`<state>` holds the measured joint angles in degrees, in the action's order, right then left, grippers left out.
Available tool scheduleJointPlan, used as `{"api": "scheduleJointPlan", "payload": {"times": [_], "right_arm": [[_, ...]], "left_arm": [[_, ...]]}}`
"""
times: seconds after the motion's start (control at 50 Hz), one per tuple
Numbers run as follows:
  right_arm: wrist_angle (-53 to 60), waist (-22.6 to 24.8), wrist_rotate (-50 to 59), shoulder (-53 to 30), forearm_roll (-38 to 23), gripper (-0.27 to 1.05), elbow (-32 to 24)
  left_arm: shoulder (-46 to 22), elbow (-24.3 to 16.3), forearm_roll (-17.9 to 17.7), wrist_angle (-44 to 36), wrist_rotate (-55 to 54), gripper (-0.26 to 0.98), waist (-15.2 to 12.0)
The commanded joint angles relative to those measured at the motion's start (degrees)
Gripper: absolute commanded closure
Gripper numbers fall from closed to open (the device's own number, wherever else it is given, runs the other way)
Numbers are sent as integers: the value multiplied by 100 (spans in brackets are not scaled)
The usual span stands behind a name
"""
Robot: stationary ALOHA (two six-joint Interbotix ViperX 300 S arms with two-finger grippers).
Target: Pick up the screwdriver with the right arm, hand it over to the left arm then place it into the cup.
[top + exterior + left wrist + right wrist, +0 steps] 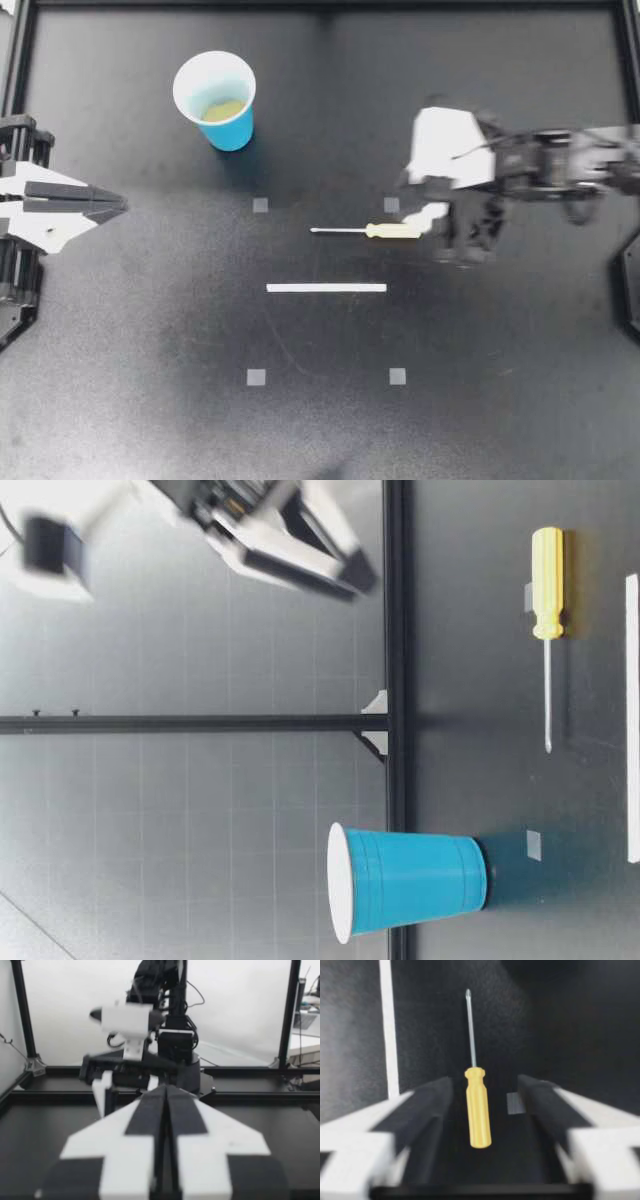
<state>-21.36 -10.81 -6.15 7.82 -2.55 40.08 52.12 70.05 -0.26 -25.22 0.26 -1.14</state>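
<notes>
Currently our right gripper (pixel 437 230) hangs at the handle end of the screwdriver (pixel 366 230), reaching in from the right side of the table (pixel 150 330). Its fingers stand wide apart. In the right wrist view the right gripper (pixel 485 1082) has the yellow handle of the screwdriver (pixel 475 1072) between its fingers, clear of both, with the shaft pointing straight ahead.

Screwdriver: lying flat on the table near the middle, tip toward our left side. A white strip (pixel 326 288) lies parallel to it, apart from it and on the side away from the cup. In the right wrist view the white strip (pixel 387 1025) runs beside one finger, and a grey square marker (pixel 514 1103) sits just beside the handle.

Cup (pixel 232 132): blue with a white rim, upright, mouth open, well apart from the screwdriver toward the far left of the table. The low view confirms the cup (pixel 410 880) standing on its base and the screwdriver (pixel 547 630) flat on the surface. A gripper (pixel 352 565) hangs above the table there; it is the right one.

Our left gripper (pixel 118 205) waits at the left edge, well away from everything, fingers pressed together on nothing. The left wrist view shows the left gripper (pixel 165 1089) the same way, pointing across at our right arm (pixel 175 1045).
</notes>
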Motion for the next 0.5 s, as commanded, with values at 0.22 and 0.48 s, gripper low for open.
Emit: {"api": "scheduleJointPlan", "payload": {"times": [0.22,0.48], "right_arm": [[-650,-44,-35,-1099,-9,12,-817],[-633,-44,-44,-1512,18,13,-879]], "left_arm": [[-26,-62,-9,-53,0,67,-18],[-26,-26,-9,-53,0,67,-9]]}}
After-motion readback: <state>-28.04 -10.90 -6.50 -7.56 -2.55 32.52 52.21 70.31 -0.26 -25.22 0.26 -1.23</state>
